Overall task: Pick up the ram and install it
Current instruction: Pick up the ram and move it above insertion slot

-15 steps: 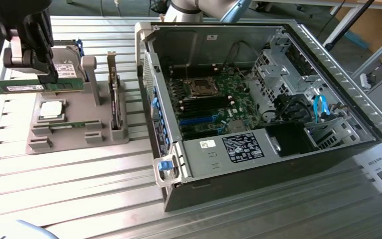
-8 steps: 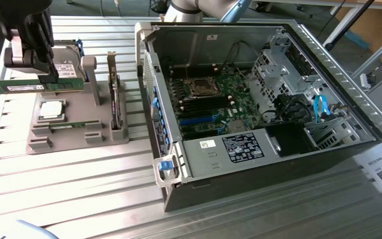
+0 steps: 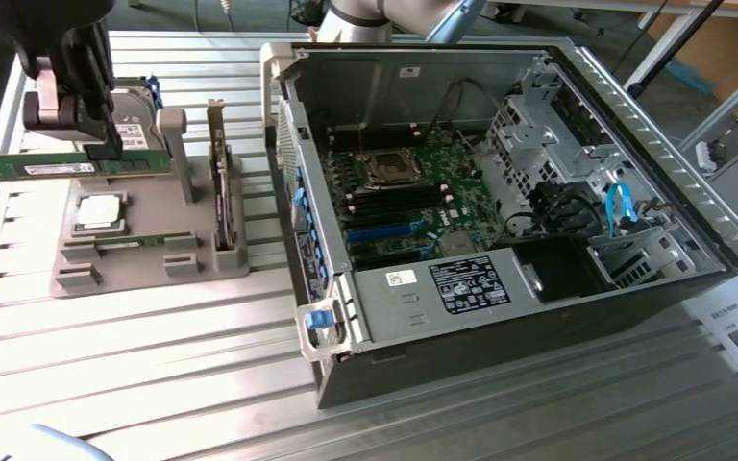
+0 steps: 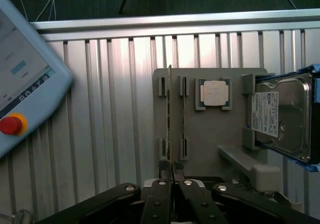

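— One stick matters: the ram [image 3: 68, 166], clamped between the gripper's [image 3: 97, 152] closed fingers, hangs above the grey tray [image 3: 138, 274], well apart from the open case [image 3: 343, 77].

— Handling?

— Light and stiff, I judge, but fragile: a thin green board with a white label. Best pinched by its flat faces, sparing the contact edge.
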`<state>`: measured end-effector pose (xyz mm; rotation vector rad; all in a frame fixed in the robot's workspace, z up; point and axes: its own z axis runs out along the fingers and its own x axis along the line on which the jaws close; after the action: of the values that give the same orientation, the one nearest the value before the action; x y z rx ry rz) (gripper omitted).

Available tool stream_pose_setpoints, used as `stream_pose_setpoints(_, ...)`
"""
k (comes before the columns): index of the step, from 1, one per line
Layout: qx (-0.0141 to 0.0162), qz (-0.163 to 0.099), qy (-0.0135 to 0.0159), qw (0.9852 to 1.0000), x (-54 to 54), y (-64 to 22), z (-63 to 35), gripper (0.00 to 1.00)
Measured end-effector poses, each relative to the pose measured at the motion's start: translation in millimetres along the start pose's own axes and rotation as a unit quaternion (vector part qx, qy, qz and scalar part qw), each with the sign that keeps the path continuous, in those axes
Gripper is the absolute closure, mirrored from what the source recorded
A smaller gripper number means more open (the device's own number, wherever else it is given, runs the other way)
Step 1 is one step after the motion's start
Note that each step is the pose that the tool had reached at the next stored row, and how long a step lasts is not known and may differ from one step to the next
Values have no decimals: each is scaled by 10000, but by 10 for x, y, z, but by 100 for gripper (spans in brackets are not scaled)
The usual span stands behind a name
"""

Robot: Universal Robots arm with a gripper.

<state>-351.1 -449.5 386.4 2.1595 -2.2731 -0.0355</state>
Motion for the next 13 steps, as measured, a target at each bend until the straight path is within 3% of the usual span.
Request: stream_pose_setpoints(13, 0, 0, 0, 10000, -7, -145, -3, 89)
